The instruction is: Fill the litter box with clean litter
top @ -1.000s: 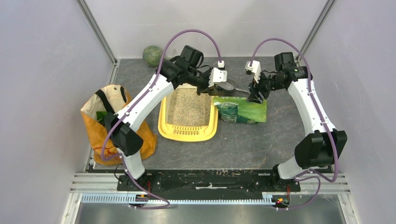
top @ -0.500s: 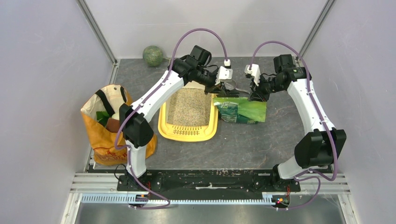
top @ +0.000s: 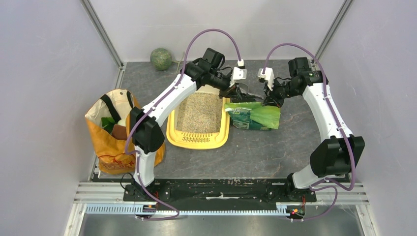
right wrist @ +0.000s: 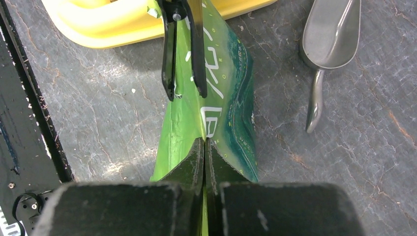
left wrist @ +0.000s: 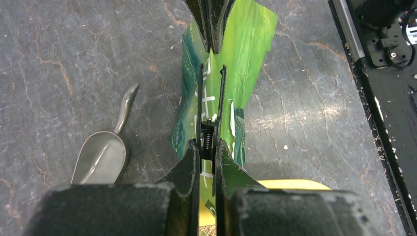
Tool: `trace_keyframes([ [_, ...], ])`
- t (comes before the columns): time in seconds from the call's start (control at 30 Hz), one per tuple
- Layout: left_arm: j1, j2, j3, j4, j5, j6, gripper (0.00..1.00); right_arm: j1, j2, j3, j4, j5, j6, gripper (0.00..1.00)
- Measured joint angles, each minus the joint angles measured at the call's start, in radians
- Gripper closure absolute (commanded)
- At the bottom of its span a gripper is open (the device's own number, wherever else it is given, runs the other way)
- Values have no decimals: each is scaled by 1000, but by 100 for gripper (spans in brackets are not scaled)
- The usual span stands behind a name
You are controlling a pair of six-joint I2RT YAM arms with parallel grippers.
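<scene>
The yellow litter box (top: 173, 133) lies mid-table with beige clean litter (top: 199, 112) spread in it. To its right a glossy green bag (top: 255, 117) stands upright. My left gripper (left wrist: 207, 145) is shut on a black spring clip (left wrist: 211, 103). The clip's two long arms straddle the bag's raised top edge (right wrist: 184, 54). My right gripper (right wrist: 204, 142) is shut on the far end of that same edge of the green bag (right wrist: 231, 123). The two grippers face each other along the bag.
A grey metal scoop (left wrist: 101, 157) lies on the table behind the bag, also seen in the right wrist view (right wrist: 329, 32). An orange shopping bag (top: 113, 135) stands at the left wall. A green ball (top: 161, 58) rests in the back left corner.
My right gripper has gone from open to shut on the bag's edge. The left gripper has carried the clip right and nearer, over the bag's end, covering the scoop in the top view.
</scene>
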Motion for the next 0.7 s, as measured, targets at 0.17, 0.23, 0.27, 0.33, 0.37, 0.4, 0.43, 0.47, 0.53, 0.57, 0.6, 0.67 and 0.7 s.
trace_keyframes([
  [0.17,0,11,2,23,7,-39,98,0,0,0,-2,-1,0,100],
  [0.23,1,11,3,24,8,-51,98,0,0,0,-3,-2,0,100],
  [0.27,1,11,4,26,10,-58,98,0,0,0,-3,-2,0,100],
  [0.33,1,11,4,26,20,-72,98,0,0,0,-3,-3,0,100],
  [0.37,1,11,4,27,26,-78,98,0,0,0,-3,-3,0,100],
  [0.4,1,11,5,27,31,-85,98,0,0,0,-3,-3,0,100],
  [0.43,1,11,5,26,36,-92,98,0,0,0,-3,-3,0,100],
  [0.47,1,11,5,26,40,-101,98,0,0,0,-3,-3,0,100],
  [0.53,1,11,5,27,52,-116,98,0,0,0,-3,-3,-1,100],
  [0.57,1,11,5,27,53,-119,98,0,0,0,-3,-3,-1,100],
  [0.6,1,11,4,28,52,-122,98,0,0,0,-3,-3,-1,100],
  [0.67,1,11,1,30,51,-124,98,0,0,0,-3,-3,-1,100],
  [0.7,1,11,0,30,51,-124,98,0,0,0,-3,-3,-1,100],
])
